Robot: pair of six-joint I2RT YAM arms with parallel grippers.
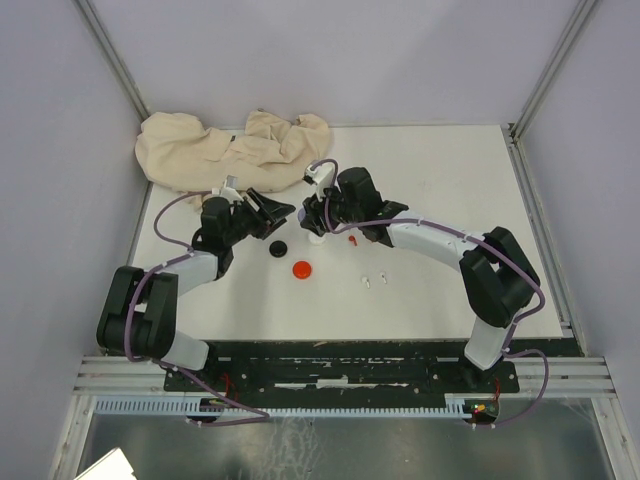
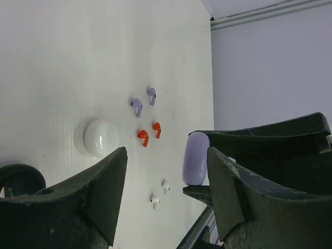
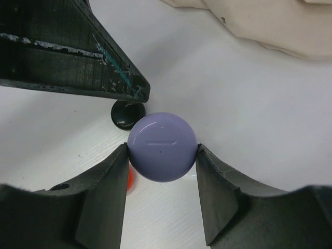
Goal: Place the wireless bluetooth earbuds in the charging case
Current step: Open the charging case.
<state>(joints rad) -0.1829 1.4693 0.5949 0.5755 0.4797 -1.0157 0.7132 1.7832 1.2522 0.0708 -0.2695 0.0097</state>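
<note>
Now, at the far left of the white table point(image 1: 450, 200), a cream cloth point(image 1: 235, 150) lies bunched up at the back. Next comes your left gripper point(image 2: 166, 174). Its jaws are apart and there is nothing in them. Just past it, a black round case point(image 1: 277, 248) and a red round case point(image 1: 301, 268) sit on the table. Then comes your right gripper point(image 3: 162, 155), which squeezes a purple round case point(image 3: 162, 147) between its two fingers, close to the tips of your left gripper. The earbuds lie loose on the table near a white round case point(image 2: 101, 137). You can see a purple pair point(image 2: 136, 106), a red pair point(image 2: 143, 137) and a white pair point(image 2: 154, 201). I cannot see any black ones.
</note>
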